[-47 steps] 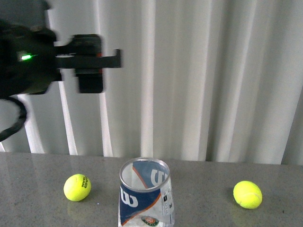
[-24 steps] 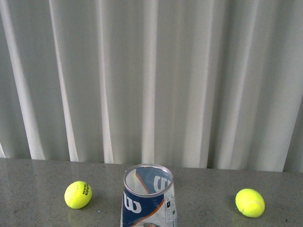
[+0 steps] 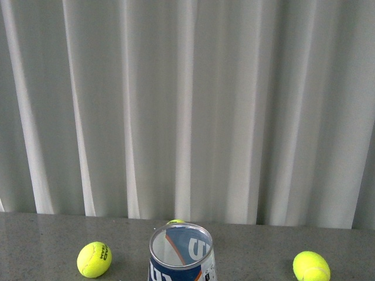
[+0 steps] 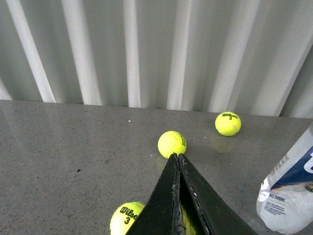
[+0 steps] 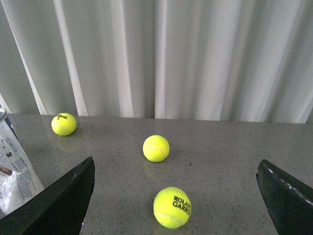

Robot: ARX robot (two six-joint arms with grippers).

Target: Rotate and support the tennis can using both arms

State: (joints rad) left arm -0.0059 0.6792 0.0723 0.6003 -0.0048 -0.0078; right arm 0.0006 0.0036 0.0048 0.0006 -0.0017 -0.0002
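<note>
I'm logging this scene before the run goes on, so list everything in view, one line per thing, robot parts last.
tennis can: one, clear with a metal rim and blue-white label, upright at the near middle of the table, open top.
tennis balls: at least four, yellow, loose on the table; one left of the can, one right of it, one peeking out behind its rim. The right wrist view shows three, the left one four, one of them partly hidden.
table: one, grey speckled, under everything.
curtain: one, white, pleated, behind the table.
left gripper: one, black, fingers pressed together, over the table, holding nothing.
right gripper: one, black, fingers wide apart, over the table, holding nothing.
</note>
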